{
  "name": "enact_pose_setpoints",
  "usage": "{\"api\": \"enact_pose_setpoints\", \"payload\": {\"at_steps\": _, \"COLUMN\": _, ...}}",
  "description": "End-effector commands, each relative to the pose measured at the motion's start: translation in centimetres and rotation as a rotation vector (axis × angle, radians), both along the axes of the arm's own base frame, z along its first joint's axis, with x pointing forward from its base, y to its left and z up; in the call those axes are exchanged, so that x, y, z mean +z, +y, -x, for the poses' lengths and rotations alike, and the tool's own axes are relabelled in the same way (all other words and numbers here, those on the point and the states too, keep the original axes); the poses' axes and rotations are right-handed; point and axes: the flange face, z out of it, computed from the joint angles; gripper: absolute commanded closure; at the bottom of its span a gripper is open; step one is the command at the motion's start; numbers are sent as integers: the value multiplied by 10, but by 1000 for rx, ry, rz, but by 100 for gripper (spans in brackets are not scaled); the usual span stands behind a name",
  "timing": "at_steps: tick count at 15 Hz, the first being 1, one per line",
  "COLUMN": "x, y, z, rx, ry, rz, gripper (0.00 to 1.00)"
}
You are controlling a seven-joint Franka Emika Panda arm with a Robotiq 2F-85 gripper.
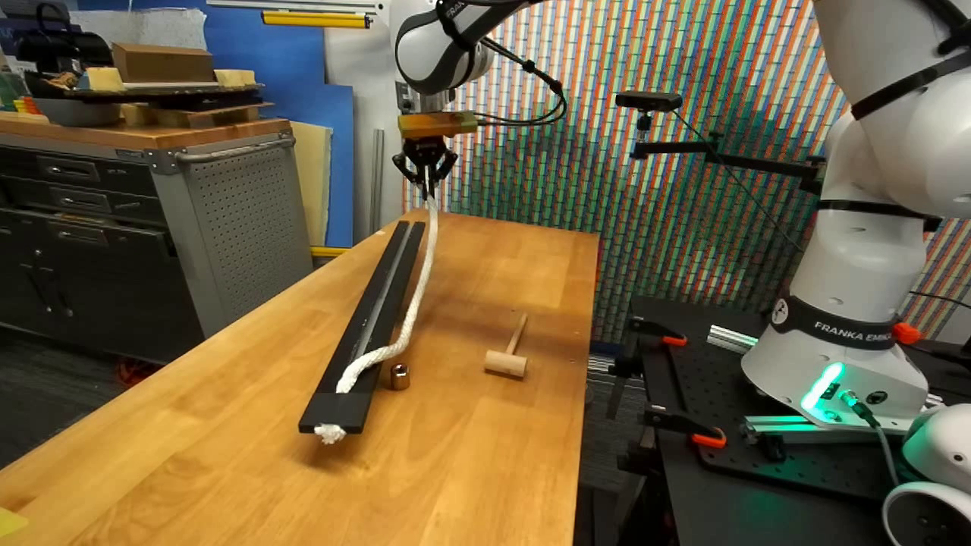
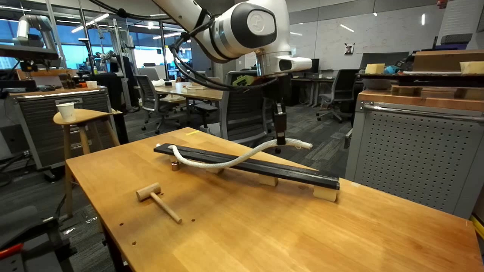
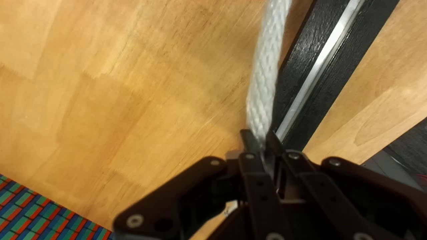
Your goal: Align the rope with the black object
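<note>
1. In an exterior view, the gripper point(image 2: 280, 142) is pinching the rope point(image 2: 228, 163) near one end, right of centre. A short free tail sticks out right of the fingers.
2. Held section is up in the air, higher than the black bar point(image 2: 280, 170), visible gap between. From the grip the rope sags down-left, passes in front of the bar, then bends up onto its end at centre-left of frame.
3. In an exterior view, gripper point(image 1: 429, 189) is upper centre. Rope point(image 1: 417, 303) drops from the fingertips along the bar's right side, then curves left onto its near end, lower left of centre. Frayed white tuft point(image 1: 330, 434) at that end; stretch between is hidden.
4. Wrist view: rope point(image 3: 265, 76) comes in at the top edge, right of centre, and runs down between the fingers. Bar point(image 3: 293, 73) runs diagonally just right of it, at an angle to it.
5. Bar sits on pale blocks point(image 2: 268, 180) on the table point(image 2: 234, 234). Small metal cylinder point(image 1: 400, 377) just beside the bar; wooden mallet point(image 1: 506, 364) lies apart from both.
</note>
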Motion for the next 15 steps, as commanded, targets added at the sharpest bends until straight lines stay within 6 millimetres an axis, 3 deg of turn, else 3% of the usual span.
{"api": "enact_pose_setpoints", "payload": {"at_steps": 1, "x": -1, "y": 0, "z": -1, "rx": -2, "ry": 1, "rz": 1, "gripper": 97}}
{"api": "enact_pose_setpoints", "payload": {"at_steps": 10, "x": -43, "y": -18, "z": -29, "rx": -143, "ry": 36, "rz": 25, "gripper": 97}}
{"api": "enact_pose_setpoints", "payload": {"at_steps": 15, "x": -38, "y": -34, "z": -45, "rx": -215, "ry": 13, "rz": 42, "gripper": 97}}
